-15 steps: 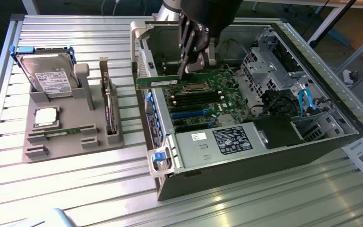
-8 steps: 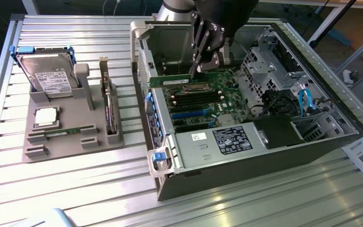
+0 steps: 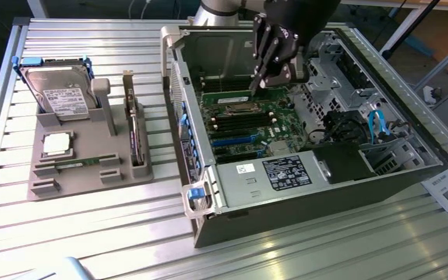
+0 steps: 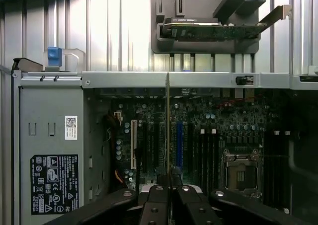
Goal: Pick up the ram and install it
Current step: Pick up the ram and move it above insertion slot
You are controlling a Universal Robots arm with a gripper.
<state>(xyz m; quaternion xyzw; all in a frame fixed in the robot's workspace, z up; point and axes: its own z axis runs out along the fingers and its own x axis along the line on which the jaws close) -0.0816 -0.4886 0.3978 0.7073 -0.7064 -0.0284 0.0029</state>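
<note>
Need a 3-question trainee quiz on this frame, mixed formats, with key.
1. True or false: the jaws are shut on the ram, held over the motherboard.
2. Which of these sits in the grey holder? A hard drive; B fan; C keyboard.
3. Fill in: the looped cable inside the case, toward the exterior view's right, is ___.
Key: 1 true; 2 A; 3 blue.

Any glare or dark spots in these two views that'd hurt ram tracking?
Exterior view: glare streaks on the table slats, processor washed out. Wrist view: table blown white, motherboard dim; the ram in the gripper reads as a thin pale edge.
</note>
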